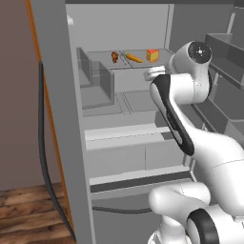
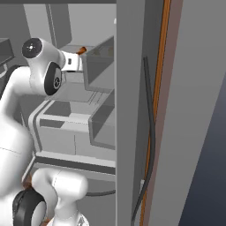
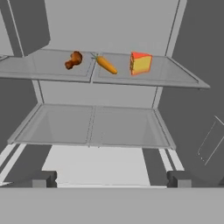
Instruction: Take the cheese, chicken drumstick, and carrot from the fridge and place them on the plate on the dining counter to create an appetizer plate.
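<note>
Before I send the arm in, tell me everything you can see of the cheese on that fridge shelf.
The cheese is a small orange-yellow wedge with a red side, matte and solid-looking. It stands upright on the upper shelf of the open fridge, rightmost of three foods, with the carrot next to it on the left, apart from it, and the chicken drumstick beyond. Only the shelf touches it. In the left base view it sits at.

A wooden plank floor (image 1: 28, 214) meets a plain mauve-brown wall (image 1: 16, 95), lit evenly.
</note>
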### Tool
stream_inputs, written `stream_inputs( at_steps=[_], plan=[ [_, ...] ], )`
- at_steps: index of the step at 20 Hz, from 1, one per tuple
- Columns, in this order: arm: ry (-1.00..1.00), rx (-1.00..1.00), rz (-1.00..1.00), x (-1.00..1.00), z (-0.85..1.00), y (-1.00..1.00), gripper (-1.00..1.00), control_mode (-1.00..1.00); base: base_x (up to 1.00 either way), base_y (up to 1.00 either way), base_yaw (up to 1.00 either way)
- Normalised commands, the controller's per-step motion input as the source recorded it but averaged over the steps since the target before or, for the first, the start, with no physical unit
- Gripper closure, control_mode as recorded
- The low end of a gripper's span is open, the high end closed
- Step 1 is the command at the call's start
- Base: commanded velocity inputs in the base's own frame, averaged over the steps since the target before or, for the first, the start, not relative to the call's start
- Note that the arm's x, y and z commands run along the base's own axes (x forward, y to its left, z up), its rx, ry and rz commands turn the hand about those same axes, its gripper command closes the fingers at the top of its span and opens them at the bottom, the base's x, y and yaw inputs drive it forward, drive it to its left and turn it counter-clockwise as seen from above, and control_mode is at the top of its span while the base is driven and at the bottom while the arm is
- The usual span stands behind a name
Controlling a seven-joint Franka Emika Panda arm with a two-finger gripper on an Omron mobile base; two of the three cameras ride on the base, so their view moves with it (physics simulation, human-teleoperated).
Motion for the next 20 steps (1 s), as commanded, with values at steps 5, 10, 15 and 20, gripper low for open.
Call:
stream_inputs(
  at_steps=[5,10,15,20],
  plan=[
    [0.00,0.02,-0.03,0.30,0.07,0.00,-1.00,-1.00,0.00,0.00,0.00],
    [0.00,0.03,-0.02,0.22,0.11,0.00,-1.00,-1.00,0.00,0.00,0.00],
    [0.00,0.00,0.00,0.17,0.05,0.00,-1.00,-1.00,0.00,0.00,0.00],
    [0.00,0.00,-0.01,0.21,0.00,0.00,-1.00,-1.00,0.00,0.00,0.00]
  ],
)
